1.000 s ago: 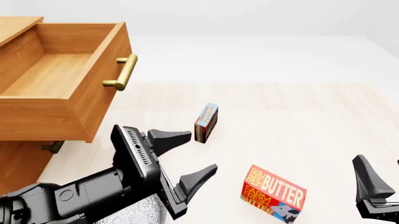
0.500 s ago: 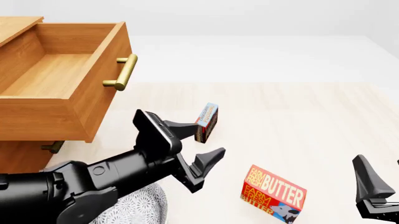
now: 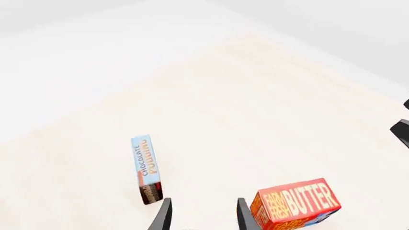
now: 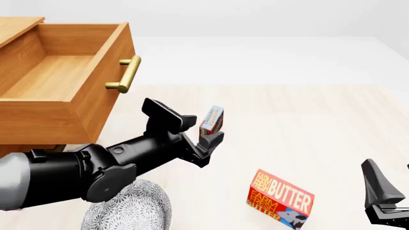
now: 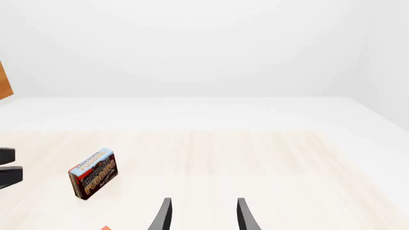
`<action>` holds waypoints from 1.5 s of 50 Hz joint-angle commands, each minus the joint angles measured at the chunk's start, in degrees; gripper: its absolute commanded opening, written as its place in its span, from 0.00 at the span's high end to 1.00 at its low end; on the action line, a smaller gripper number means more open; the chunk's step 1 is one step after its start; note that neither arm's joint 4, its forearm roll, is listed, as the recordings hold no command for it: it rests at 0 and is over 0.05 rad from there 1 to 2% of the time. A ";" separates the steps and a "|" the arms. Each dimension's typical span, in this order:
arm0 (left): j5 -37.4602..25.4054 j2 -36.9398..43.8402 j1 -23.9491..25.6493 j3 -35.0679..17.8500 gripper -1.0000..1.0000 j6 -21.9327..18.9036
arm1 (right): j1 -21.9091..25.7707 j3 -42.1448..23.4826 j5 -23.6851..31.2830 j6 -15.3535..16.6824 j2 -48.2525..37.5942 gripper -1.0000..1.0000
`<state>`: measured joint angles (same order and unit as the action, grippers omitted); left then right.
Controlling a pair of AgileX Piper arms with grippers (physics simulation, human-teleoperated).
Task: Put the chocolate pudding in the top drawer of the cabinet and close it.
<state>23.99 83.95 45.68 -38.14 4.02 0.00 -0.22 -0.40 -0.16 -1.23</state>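
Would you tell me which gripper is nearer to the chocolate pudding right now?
Left. The left gripper is open right beside the chocolate pudding, not yet around it. The right gripper sits far off at the table's near right, past the butter box.

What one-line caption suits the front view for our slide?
Left gripper, open, reaches for the upright chocolate pudding beside the open top drawer.

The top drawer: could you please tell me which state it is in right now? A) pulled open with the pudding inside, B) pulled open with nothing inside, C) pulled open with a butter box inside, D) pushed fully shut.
B: the top drawer stands pulled out with its bare wooden floor showing, while the pudding stands on the table by the open left gripper.
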 commanded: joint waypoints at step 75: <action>3.65 18.31 -9.17 -7.18 0.00 6.93 | 0.01 0.00 -0.01 0.00 -0.01 0.00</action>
<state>26.90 99.68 36.52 -44.18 9.95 0.00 -0.22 -0.40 -0.17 -1.23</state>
